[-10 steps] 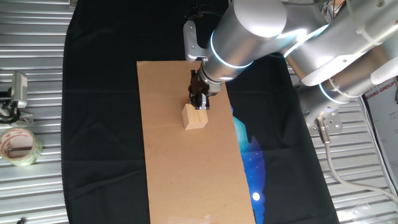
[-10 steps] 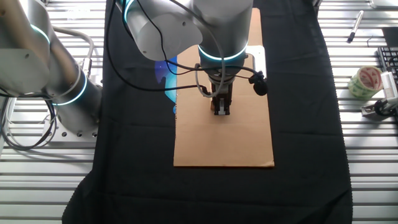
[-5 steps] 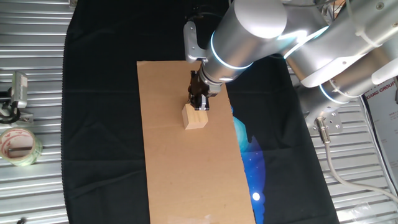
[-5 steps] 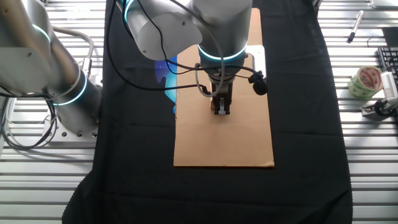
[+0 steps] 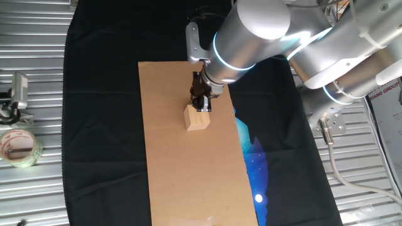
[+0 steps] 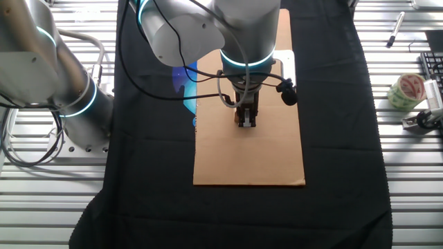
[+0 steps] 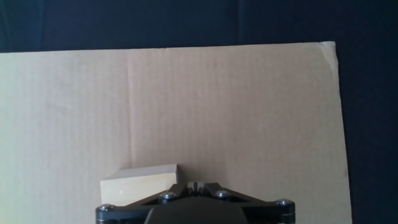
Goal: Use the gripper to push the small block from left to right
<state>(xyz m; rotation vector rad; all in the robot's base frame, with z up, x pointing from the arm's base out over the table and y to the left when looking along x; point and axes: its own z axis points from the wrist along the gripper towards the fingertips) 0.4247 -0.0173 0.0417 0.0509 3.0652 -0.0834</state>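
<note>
The small block point(image 5: 196, 118) is a pale wooden cube on the brown cardboard sheet point(image 5: 188, 176). My gripper point(image 5: 201, 107) stands upright with its tip down against the block's far side. Its two black fingers are pressed together with nothing between them. In the hand view the block point(image 7: 140, 182) lies just left of the closed gripper point(image 7: 195, 185). In the other fixed view the gripper point(image 6: 246, 122) hides the block.
The cardboard lies on a black cloth point(image 5: 100, 125) over a ribbed metal table. A tape roll point(image 5: 17, 147) and a clip point(image 5: 14, 97) sit at the left. My own silver arm with cyan rings point(image 5: 342, 94) stands at the right.
</note>
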